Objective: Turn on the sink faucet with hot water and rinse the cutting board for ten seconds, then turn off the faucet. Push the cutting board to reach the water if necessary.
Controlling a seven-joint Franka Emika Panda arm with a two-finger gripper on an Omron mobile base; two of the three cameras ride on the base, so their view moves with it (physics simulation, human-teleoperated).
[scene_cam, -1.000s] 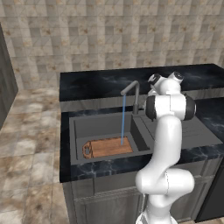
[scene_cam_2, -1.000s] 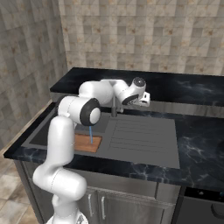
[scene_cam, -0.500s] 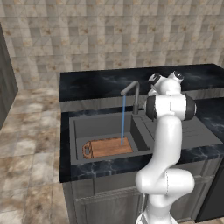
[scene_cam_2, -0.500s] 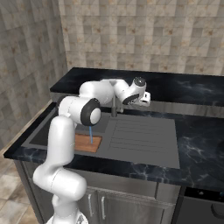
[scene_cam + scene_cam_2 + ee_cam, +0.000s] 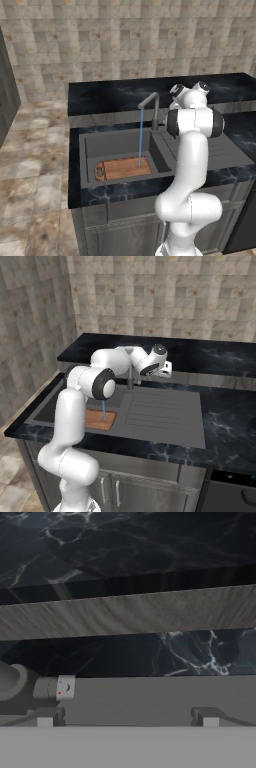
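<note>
Sink faucet (image 5: pixel 155 107): slim grey stem at back rim of basin, spout bent out over the bowl; small side lever (image 5: pixel 60 688) seen close in hand view, red and blue dots on its end.
Water (image 5: pixel 140 136): thin light-blue stream, falling straight from spout tip onto the board; faucet judged on.
Cutting board (image 5: pixel 123 168): flat on floor of sink (image 5: pixel 115 145), handle hole toward left wall, stream landing near right end; placed where no push appears needed.
Board also noted in right base view (image 5: pixel 100 419), partly behind arm.
Gripper (image 5: pixel 162 369): hanging just right of the faucet stem, above back edge of drainboard (image 5: pixel 162 411); likely parked there for quick reach to lever at shut-off.
Finger state: cannot tell; tips too small in base views, possibly the two pale blocks low in hand view, spread apart, nothing between.
Counter (image 5: pixel 225 406): black marbled, around basin.
Step in hand: rinse running, shut-off pending.
</note>
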